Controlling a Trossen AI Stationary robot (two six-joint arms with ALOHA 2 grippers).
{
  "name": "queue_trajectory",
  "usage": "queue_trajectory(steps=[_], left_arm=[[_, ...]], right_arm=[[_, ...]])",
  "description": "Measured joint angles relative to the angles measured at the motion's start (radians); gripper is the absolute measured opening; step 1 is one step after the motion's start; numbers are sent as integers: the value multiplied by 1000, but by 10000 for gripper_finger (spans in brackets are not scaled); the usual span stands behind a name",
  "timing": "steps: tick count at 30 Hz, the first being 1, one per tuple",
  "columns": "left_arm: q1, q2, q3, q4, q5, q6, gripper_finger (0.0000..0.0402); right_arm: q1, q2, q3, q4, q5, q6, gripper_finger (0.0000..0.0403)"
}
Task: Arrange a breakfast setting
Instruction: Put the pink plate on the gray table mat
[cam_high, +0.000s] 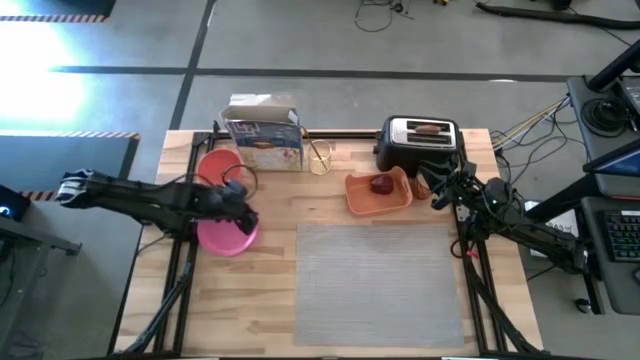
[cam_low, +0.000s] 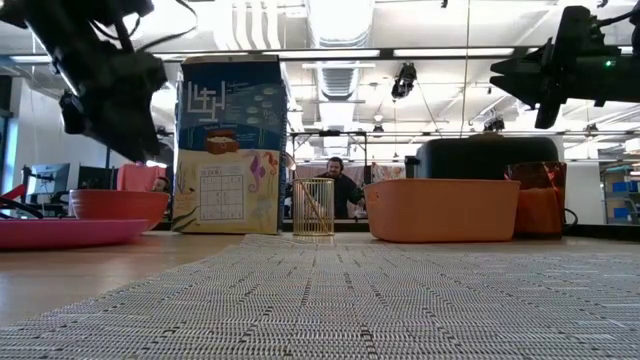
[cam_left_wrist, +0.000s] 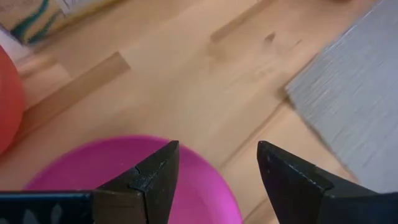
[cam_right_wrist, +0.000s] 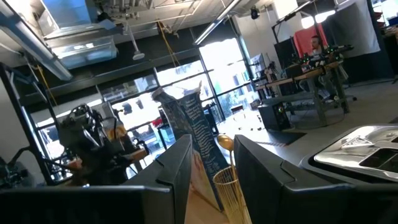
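My left gripper hangs open above the round pink plate, at its edge toward the grey placemat; the left wrist view shows the plate's edge between its fingers, with bare wood beyond. The plate lies flat on the table, left of the placemat. The orange bowl stands behind the plate. A red apple lies in the orange tray. A toast slice sticks out of the toaster. A small orange cup stands right of the tray. My right gripper waits open, raised beside the toaster.
A cereal box stands at the far edge, with a wire holder beside it, holding a gold spoon. Bare wood lies between plate and placemat. A person sits far behind the table.
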Motion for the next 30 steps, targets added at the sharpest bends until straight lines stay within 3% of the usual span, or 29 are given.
queue_trajectory(steps=[5,16,30], left_arm=[[0,98,0,13,8,-15,207],[-2,198,0,31,44,-69,267],[-43,363,-2,40,166,-68,270]], right_arm=[[0,0,0,0,0,0,112],[0,0,0,0,0,0,112],[0,0,0,0,0,0,112]])
